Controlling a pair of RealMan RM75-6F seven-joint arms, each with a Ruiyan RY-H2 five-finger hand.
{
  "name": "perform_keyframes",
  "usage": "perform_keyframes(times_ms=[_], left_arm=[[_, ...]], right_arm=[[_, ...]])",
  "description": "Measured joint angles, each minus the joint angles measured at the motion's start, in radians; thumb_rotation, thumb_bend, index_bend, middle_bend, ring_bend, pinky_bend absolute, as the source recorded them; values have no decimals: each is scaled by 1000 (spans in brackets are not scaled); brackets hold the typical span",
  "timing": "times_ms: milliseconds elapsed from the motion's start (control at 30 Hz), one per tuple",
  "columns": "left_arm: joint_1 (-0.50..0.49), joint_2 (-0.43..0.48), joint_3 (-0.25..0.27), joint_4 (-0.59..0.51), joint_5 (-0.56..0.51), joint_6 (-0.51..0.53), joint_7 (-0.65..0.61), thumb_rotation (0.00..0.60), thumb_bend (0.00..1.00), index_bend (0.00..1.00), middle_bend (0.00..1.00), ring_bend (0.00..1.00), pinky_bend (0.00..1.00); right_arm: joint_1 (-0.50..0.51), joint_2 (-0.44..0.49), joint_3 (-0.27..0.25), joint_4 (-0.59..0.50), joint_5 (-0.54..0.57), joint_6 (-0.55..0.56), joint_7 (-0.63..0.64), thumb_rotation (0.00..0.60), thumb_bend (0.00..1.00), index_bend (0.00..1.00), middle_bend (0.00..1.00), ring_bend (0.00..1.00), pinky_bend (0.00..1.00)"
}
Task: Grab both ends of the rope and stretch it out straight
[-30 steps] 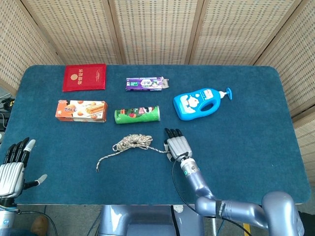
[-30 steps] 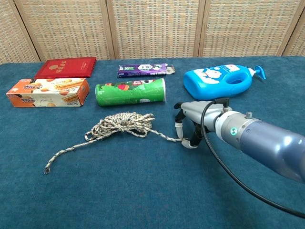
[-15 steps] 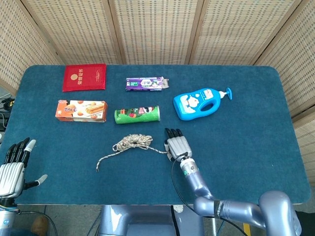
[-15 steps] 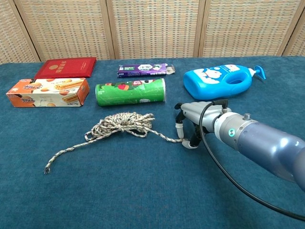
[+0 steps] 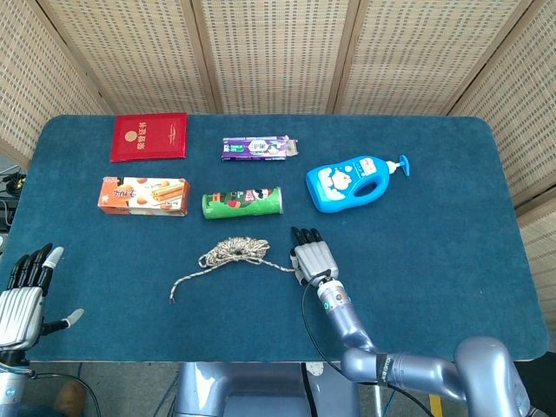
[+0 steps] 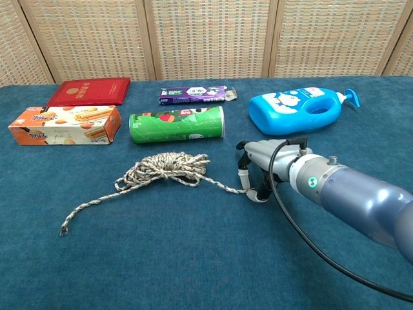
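Note:
The speckled rope [image 5: 233,252] lies on the blue table, bunched into a loose coil [image 6: 164,166]. One loose end trails off to the front left [image 6: 64,227]. Its other end runs right to my right hand [image 5: 313,258], which sits palm down on the cloth. In the chest view that hand [image 6: 264,158] pinches this end between the thumb and a curled finger. My left hand [image 5: 26,295] hovers off the table's front left corner, fingers spread and holding nothing; only the head view shows it.
Behind the rope lie a green can [image 5: 242,201], an orange biscuit box [image 5: 143,195], a red booklet [image 5: 148,136], a purple packet [image 5: 256,148] and a blue pump bottle [image 5: 352,183]. Wicker screens stand behind the table [image 5: 452,261].
Almost nothing: the right forearm has shifted slightly while the hand stays at the rope's right end. The rope and the left hand have not moved.

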Motion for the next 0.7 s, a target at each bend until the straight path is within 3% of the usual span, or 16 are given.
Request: perform_keyframes(times_ms=[433, 500, 700], left_arm=[[-15, -1, 1, 5, 5, -20, 34, 600, 0, 2, 0, 0, 0], [-30, 1, 2, 11, 19, -36, 64, 600, 1, 37, 0, 0, 0], [-118, 12, 6, 56, 98, -132, 96, 600, 115, 336, 0, 0, 0]], right_arm=[[-2, -1, -1, 3, -39, 15, 24, 600, 434, 679, 0, 0, 0], [-2, 0, -1, -1, -38, 17, 20, 600, 434, 679, 0, 0, 0], [2, -1, 1, -11, -32, 25, 1, 600, 434, 679, 0, 0, 0]])
